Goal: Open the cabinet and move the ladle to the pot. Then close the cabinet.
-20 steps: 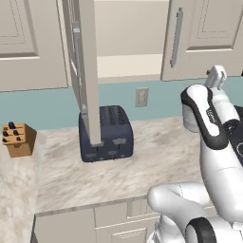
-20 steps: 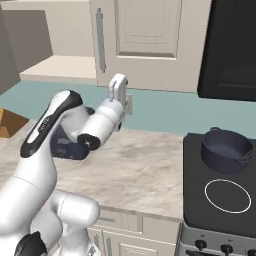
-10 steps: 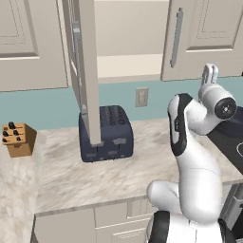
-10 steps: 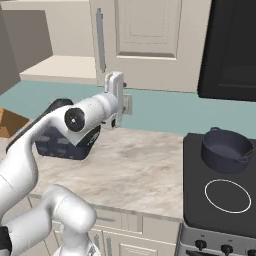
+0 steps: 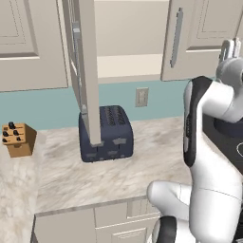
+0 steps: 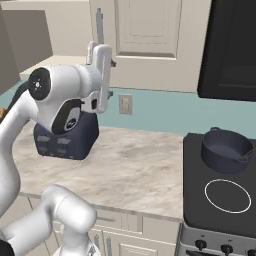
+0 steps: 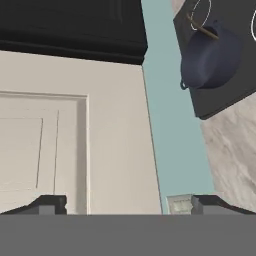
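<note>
Near the camera, the white arm lifts its tool (image 6: 100, 55) upper left in the right base view, jaws spread wide and empty. Beyond it, a dark toaster (image 5: 106, 133) sits on the marble countertop (image 5: 142, 166). The cabinet (image 5: 81, 66) door hangs open. Mid right, the pot (image 6: 226, 150) holds a ladle handle (image 6: 247, 156), so closing seems next.

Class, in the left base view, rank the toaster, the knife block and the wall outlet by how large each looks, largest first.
1. Toaster, clearly the largest.
2. Knife block, much smaller.
3. Wall outlet, smallest, though it sits farther back on the wall, so its gap to the knife block is less sure.
</note>
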You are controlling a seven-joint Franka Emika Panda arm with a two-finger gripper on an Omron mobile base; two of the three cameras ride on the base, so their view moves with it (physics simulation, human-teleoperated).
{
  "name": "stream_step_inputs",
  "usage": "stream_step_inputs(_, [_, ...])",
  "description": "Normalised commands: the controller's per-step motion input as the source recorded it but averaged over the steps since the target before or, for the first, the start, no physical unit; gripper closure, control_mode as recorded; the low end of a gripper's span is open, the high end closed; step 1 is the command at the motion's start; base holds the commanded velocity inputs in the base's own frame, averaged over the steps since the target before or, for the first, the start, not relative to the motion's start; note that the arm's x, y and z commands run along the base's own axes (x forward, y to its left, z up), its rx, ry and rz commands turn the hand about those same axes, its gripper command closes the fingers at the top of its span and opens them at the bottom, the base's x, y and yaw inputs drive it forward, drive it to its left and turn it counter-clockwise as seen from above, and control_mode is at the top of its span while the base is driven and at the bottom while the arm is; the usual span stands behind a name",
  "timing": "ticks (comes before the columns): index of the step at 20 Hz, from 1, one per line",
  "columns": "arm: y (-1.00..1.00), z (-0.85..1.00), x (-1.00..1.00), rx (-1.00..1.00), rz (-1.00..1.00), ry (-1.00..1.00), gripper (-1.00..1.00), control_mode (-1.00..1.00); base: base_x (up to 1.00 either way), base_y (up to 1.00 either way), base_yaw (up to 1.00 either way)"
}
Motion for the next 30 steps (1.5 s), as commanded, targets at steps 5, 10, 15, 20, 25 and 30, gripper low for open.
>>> stream_step_inputs(5, [0.37,-0.31,-0.82,0.00,0.03,0.00,-1.00,-1.00,0.00,0.00,0.00])
stream_step_inputs(10, [0.62,-0.60,-0.60,-0.01,0.10,-0.05,-1.00,-1.00,0.00,0.00,0.00])
stream_step_inputs(15, [0.60,-0.41,-0.40,-0.06,0.07,-0.20,-1.00,-1.00,0.00,0.00,0.00])
stream_step_inputs(20, [0.55,-0.02,-0.51,-0.01,0.03,-0.04,-1.00,-1.00,0.00,0.00,0.00])
stream_step_inputs(25, [0.59,0.00,-0.42,0.00,0.02,0.00,-1.00,-1.00,0.00,0.00,0.00])
stream_step_inputs(30, [0.63,0.00,-0.34,0.00,0.01,0.00,-1.00,-1.00,0.00,0.00,0.00])
